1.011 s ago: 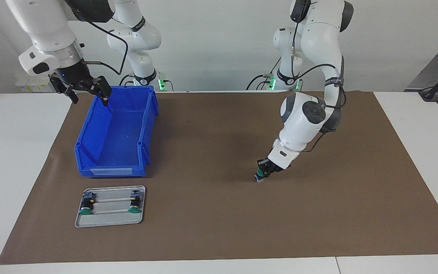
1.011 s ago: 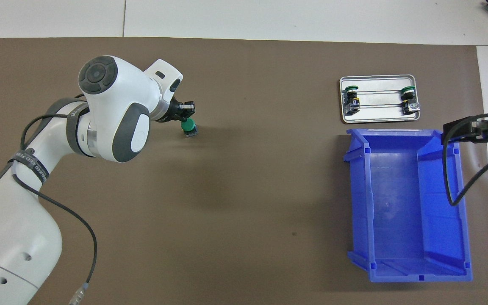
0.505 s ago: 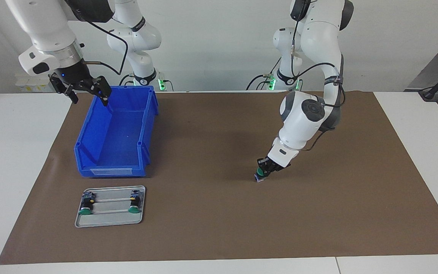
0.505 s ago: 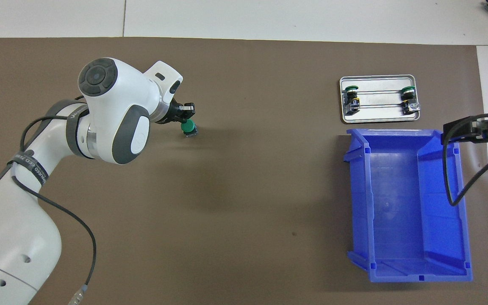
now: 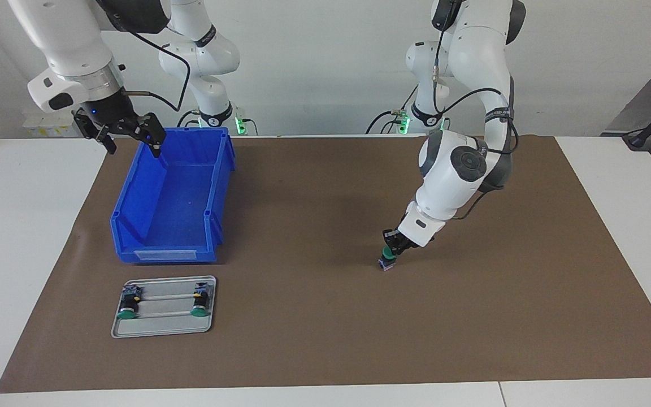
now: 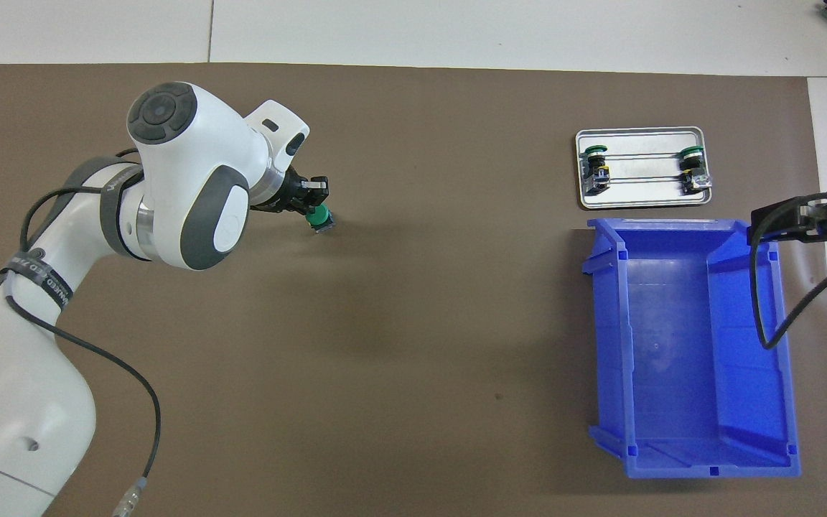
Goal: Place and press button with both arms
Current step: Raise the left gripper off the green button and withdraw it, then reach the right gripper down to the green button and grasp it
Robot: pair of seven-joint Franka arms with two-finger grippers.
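Observation:
One green-capped button (image 5: 386, 259) (image 6: 321, 216) sits on the brown mat toward the left arm's end of the table. My left gripper (image 5: 391, 246) (image 6: 309, 198) slants down to it, its tip right at the green cap; it does not grip the button. My right gripper (image 5: 131, 137) (image 6: 808, 219) hangs open and holds nothing, over the far end of the blue bin (image 5: 164, 255) (image 6: 693, 470), where that arm waits.
A small metal tray (image 5: 161, 329) (image 6: 639, 203) lies on the mat just farther from the robots than the bin. Two more green-capped buttons (image 5: 127, 306) (image 5: 200, 302) lie on it. Nothing lies in the bin.
The left arm's wrist has swung up a little while its gripper stays at the button. The button stands where it was. The right arm is still.

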